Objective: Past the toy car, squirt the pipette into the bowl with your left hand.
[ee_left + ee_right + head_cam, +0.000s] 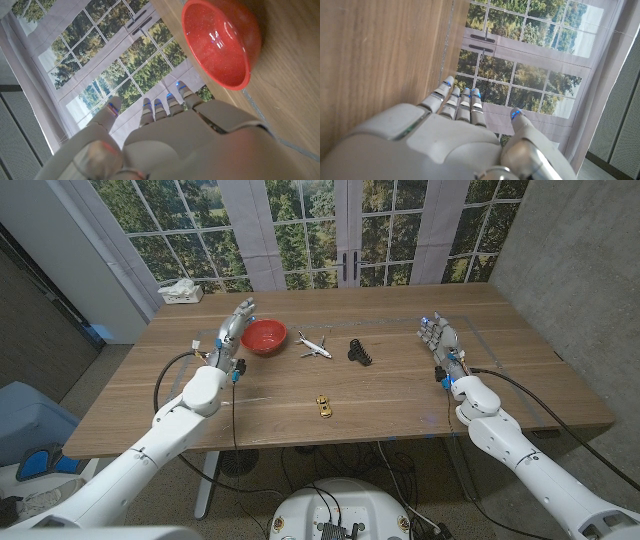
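Bowl [264,336] upper left of centre, red, just right of left hand [233,332], fingers apart, grasping nothing. Toy car [323,406] centre, well below. Plane [314,346] and black hair clip right of bowl. Right hand [440,340] released, far right.

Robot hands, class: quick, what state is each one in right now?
Left robot hand: open, holding nothing, beside the bowl.
Right robot hand: open, holding nothing.
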